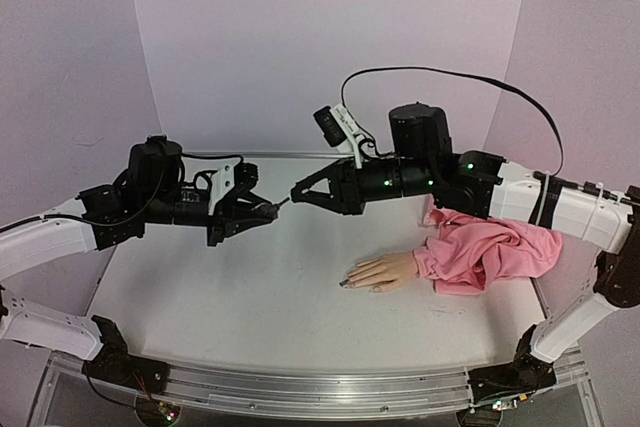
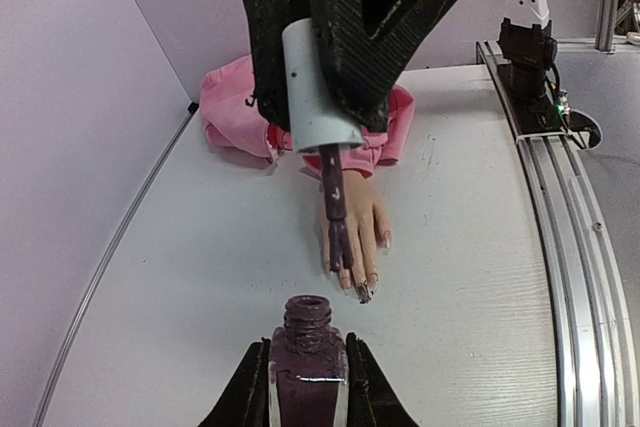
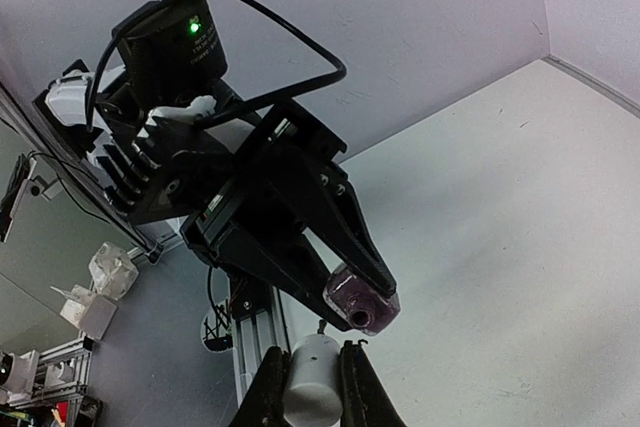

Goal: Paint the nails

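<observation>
Left gripper (image 2: 307, 379): closed on the polish bottle (image 2: 307, 359), one finger on each side of the glass body, held in the air above the counter (image 1: 250, 297).
Polish bottle: small, clear glass, filled with dark purple polish. Its mouth is uncapped and the threaded neck is smeared dark.
Right gripper (image 3: 312, 387): clamped shut around the white cap (image 3: 312, 379), and it faces the left gripper across the middle of the counter.
White cap: cylindrical, and the brush (image 2: 338, 212) sticks out of its end toward the bottle.
Brush: a thin stem coated in dark polish. Its tip is outside the bottle, just beside and slightly above the open mouth.
Mannequin hand (image 1: 383, 271): flesh-coloured, lying palm down on the counter to the right of centre, with the fingers pointing left.
Nails (image 1: 347, 283): at the fingertips of the mannequin hand, low on the counter and well apart from the raised brush and bottle. One outer nail looks pale in the left wrist view; the colour of the others is too small to tell.
Pink sleeve (image 1: 490, 247): fabric bunched in a heap at the wrist end of the hand, under the right arm.
Counter: white, with pale walls on three sides.
</observation>
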`<state>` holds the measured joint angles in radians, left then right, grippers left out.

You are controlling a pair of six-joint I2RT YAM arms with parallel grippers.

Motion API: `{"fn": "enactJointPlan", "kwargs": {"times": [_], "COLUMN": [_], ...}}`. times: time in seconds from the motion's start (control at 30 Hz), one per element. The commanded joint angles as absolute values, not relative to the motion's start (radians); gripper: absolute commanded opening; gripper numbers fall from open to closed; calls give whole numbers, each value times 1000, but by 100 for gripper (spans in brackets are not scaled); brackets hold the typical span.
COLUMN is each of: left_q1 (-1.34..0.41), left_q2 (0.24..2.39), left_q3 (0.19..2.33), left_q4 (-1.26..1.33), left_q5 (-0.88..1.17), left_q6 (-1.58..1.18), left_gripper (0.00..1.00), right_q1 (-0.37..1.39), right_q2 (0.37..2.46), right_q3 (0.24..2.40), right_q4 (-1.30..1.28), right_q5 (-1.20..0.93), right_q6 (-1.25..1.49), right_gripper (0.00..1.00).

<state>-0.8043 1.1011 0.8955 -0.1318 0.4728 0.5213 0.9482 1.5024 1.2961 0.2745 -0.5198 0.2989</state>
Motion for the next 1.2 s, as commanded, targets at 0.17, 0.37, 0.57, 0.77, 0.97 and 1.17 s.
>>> {"fn": "enactJointPlan", "kwargs": {"times": [0.17, 0.37, 0.57, 0.77, 0.97, 1.17], "left_q1": [-808, -808, -808, -808, -808, -808], "left_q2": [1053, 1052, 1057, 1063, 1066, 1068], "left_q3": [897, 899, 899, 900, 900, 900], "left_q4": [-103, -103, -103, -103, -103, -103], "left_q5": [443, 443, 449, 453, 457, 457], "left_q6": [527, 520, 520, 518, 517, 518], "left_gripper": [0, 0, 0, 0, 0, 0], "right_q1": [961, 971, 973, 975, 975, 974], "right_q2": [1514, 1535, 1539, 1500, 1494, 1508], "right_q3": [1342, 1354, 1351, 1311, 1299, 1304], "right_q4": [288, 295, 308, 351, 362, 366], "right_q5": [-467, -474, -468, -440, -421, -425], "right_q6": [276, 275, 272, 273, 278, 279], "right_gripper": [0, 0, 0, 0, 0, 0]}}
